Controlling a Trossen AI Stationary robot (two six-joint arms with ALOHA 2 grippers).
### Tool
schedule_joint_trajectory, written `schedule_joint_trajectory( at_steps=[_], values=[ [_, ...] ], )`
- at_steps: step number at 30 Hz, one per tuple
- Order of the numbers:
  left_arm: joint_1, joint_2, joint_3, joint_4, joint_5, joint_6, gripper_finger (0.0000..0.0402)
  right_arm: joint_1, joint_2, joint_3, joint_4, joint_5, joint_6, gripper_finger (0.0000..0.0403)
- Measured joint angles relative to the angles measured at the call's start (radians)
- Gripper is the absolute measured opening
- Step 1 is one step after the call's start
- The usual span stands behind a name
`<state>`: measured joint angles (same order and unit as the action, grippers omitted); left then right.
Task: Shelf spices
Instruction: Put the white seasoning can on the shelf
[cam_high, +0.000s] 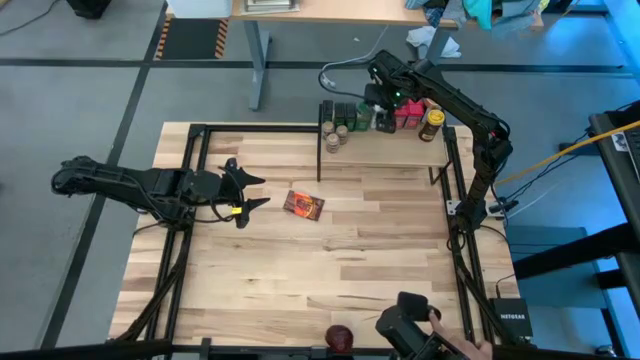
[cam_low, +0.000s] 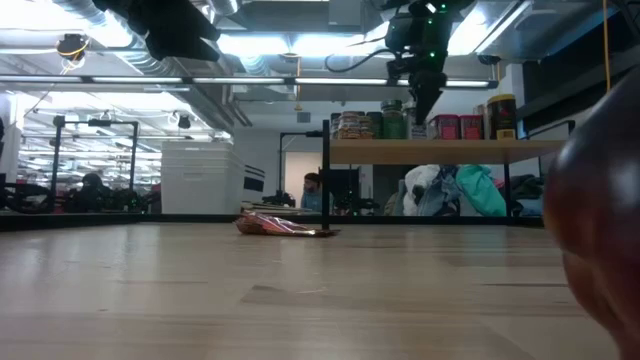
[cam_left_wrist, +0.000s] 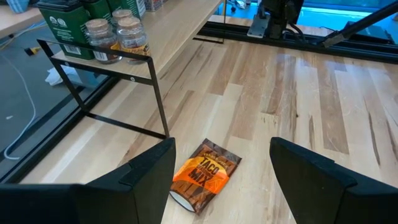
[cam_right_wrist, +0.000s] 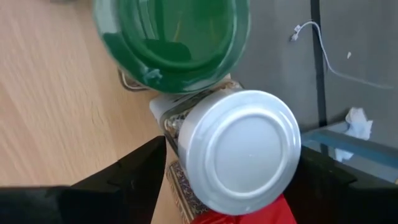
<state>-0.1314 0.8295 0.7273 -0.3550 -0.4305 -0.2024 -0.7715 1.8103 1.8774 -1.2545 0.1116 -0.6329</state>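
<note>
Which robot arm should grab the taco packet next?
Probably the left. Its open left gripper hangs beside the taco mix packet on the table and faces it. The right gripper is over the jars on the shelf.

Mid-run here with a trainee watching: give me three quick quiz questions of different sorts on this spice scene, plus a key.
1. True or false: the taco mix packet already sits on the shelf.
2. Which gripper is over the shelf's jars? A) left gripper B) right gripper
3. Fill in: the jar lid beside the white-capped bottle in the right wrist view is ____.

Key: 1. False, it lies on the tabletop, ahead of the open left gripper. 2. B. 3. Green, the green-lidded jar.
</note>
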Motion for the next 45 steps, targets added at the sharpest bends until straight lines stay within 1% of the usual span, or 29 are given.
schedule_joint_trajectory(
  at_steps=[4,9,17,19,22,28,33,37,45],
  values=[
    [0.000,0.000,0.000,0.000,0.000,0.000,0.0255,0.000,0.000,0.000,0.000,-0.001,0.074,0.0285],
    [0.000,0.000,0.000,0.000,0.000,-0.004,0.0255,-0.001,0.000,0.000,-0.001,-0.034,0.183,0.0285],
    [0.000,0.000,0.000,0.000,0.000,-0.004,0.0255,-0.001,0.000,0.000,0.014,-0.030,0.285,0.0285],
    [0.000,0.000,0.000,0.000,0.000,-0.004,0.0255,-0.001,0.000,0.001,0.010,-0.004,0.287,0.0285],
    [0.000,0.000,0.000,0.000,0.000,-0.004,0.0255,-0.001,0.000,0.020,-0.030,0.021,0.248,0.0285],
    [0.000,0.000,0.000,0.000,0.000,-0.004,0.0255,0.000,-0.001,0.095,-0.094,0.001,0.236,0.0285],
    [0.000,0.000,0.000,0.000,0.000,-0.006,0.0255,0.000,-0.001,0.144,-0.068,-0.006,0.233,0.0285],
    [0.000,0.000,0.000,0.000,0.000,-0.007,0.0255,-0.001,-0.001,0.146,-0.024,-0.051,0.233,0.0285],
    [0.000,0.000,0.000,0.000,0.000,-0.007,0.0255,-0.001,0.008,0.104,-0.017,-0.042,0.202,0.0285]
  ],
)
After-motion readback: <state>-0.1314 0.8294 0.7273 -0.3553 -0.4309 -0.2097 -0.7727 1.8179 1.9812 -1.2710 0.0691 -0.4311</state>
